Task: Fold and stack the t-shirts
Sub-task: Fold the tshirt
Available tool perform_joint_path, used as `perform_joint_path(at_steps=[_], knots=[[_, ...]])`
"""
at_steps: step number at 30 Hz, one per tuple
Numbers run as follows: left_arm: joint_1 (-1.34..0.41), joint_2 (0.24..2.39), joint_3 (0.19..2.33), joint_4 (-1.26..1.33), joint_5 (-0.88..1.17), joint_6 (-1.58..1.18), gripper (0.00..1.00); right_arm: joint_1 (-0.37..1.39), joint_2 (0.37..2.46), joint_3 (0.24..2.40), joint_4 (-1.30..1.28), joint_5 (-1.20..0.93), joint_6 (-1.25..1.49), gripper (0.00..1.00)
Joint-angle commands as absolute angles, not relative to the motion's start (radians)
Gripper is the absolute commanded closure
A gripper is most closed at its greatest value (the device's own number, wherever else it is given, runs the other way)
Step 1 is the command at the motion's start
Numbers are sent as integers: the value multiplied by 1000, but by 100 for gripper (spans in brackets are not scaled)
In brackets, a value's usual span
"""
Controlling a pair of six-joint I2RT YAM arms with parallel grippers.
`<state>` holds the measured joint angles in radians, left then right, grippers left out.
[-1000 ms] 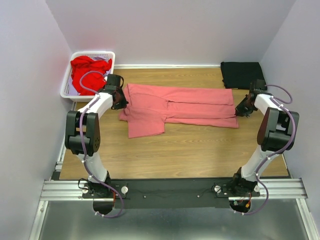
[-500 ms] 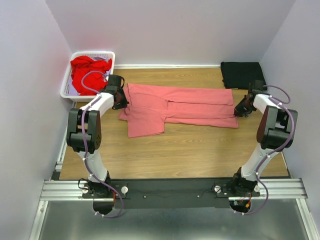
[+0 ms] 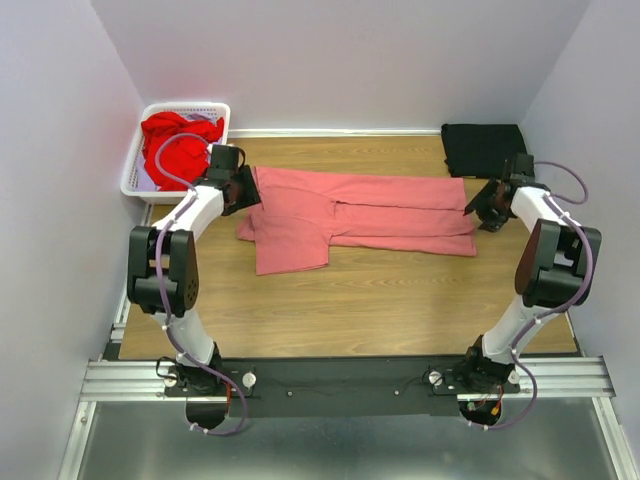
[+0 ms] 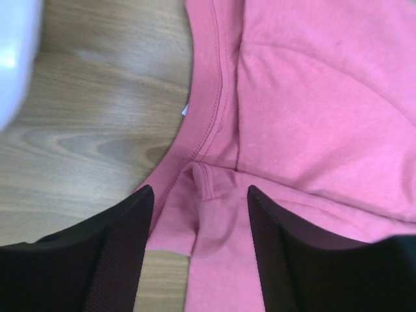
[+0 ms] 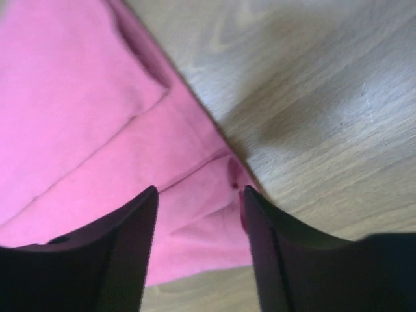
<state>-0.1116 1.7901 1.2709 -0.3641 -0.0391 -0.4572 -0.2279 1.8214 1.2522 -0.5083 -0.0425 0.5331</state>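
The left arm (image 3: 165, 268) and the right arm (image 3: 553, 262) are built alike, with rounded white links joined by chunky black joint housings. A thin lilac cable (image 3: 157, 165) loops along the outside of each. At 6 o'clock both bases sit on a black plate (image 3: 340, 385) fixed to a silver slotted rail (image 3: 130, 378), and a small pale round knob (image 3: 248, 380) sits beside each base. The fingers (image 4: 123, 253) are matte black wedges with finely meshed inner faces.

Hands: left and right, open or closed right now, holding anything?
Left hand: open, holding nothing, over the salmon-pink t-shirt at its neckline.
Right hand: open, holding nothing, over a corner of that shirt.
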Motion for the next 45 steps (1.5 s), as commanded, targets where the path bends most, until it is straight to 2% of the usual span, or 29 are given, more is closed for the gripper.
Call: perform_joint_path(at_steps=[1,3,5,7,14,26,30,31,32,33,34,40,45], knots=[[-126,1657,1252,-348,-109,-430,30,-216,1709,1255,-489,-98,497,32],[-152,1620,1230,-356,-133,-419,29,-212,1652,1235,-491,-107,491,19],[-179,1560,1180,-364,-147,-414,29,-198,1614,1201,-491,-117,485,12],[-228,1508,1106,-370,-167,-422,29,-180,1559,1162,-491,-118,477,8],[-395,1434,879,-373,-143,-488,29,-132,1407,1019,-497,-153,476,8],[-503,1598,862,-354,-251,-506,36,-123,1318,877,-497,-204,488,8],[-520,1644,871,-362,-276,-518,51,-123,1301,856,-495,-210,489,8],[-523,1657,876,-365,-282,-523,63,-121,1298,853,-497,-216,489,8],[-525,1658,879,-373,-288,-526,80,-123,1295,847,-497,-218,491,8],[-525,1660,882,-373,-293,-523,92,-121,1295,845,-497,-221,491,8],[-526,1654,891,-374,-295,-522,100,-121,1292,842,-497,-222,492,8],[-525,1628,988,-388,-377,-485,100,-123,1290,856,-497,-232,488,8],[-519,1713,1201,-391,-449,-420,100,-123,1296,862,-499,-235,469,8]])
